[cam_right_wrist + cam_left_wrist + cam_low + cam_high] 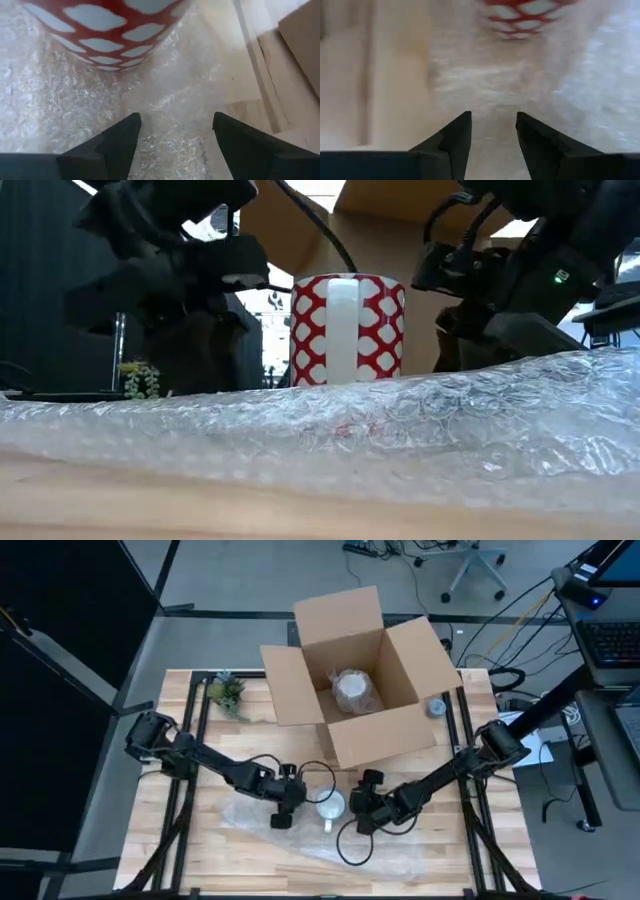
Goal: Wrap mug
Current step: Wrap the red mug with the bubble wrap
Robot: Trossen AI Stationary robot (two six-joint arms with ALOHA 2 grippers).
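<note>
A red mug with white spots point(347, 328) stands upright on a sheet of clear bubble wrap point(400, 430), its white handle turned toward the table's near edge. From above, the mug point(330, 807) sits between both grippers. My left gripper point(285, 808) is just left of the mug, open, its fingers over the wrap point(485, 75) and pointing at the mug point(522, 15). My right gripper point(362, 812) is just right of the mug, also open, over the wrap point(170, 95) and close to the mug point(105, 25). Nothing lies between either pair of fingers.
An open cardboard box point(355, 680) stands behind the mug with a wrapped object point(352, 690) inside. A small green plant point(228, 692) sits at the far left and a tape roll point(436, 707) right of the box. Bare wood point(200, 870) lies near the front edge.
</note>
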